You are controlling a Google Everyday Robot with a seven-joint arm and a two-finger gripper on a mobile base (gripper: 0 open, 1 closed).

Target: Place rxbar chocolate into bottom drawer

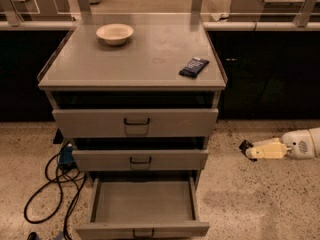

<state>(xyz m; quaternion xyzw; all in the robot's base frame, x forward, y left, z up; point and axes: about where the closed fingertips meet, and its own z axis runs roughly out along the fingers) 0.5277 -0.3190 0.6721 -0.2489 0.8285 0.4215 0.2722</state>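
The rxbar chocolate (pixel 194 66), a small flat bar in a dark wrapper with white lettering, lies on the grey cabinet top (pixel 145 59) near its right front corner. The bottom drawer (pixel 142 206) is pulled out and shows an empty grey inside, with its small dark handle (pixel 143 232) at the front. The two drawers above it are closed. My gripper (pixel 248 149) is at the right of the cabinet, in the air well above the floor, at the end of a white and cream arm (pixel 295 146). It points left, is well apart from the bar and holds nothing.
A cream bowl (pixel 115 33) stands on the cabinet top at the back left. Black cables (pixel 50 184) and a blue plug lie on the speckled floor left of the cabinet. Dark counters with glass partitions run behind.
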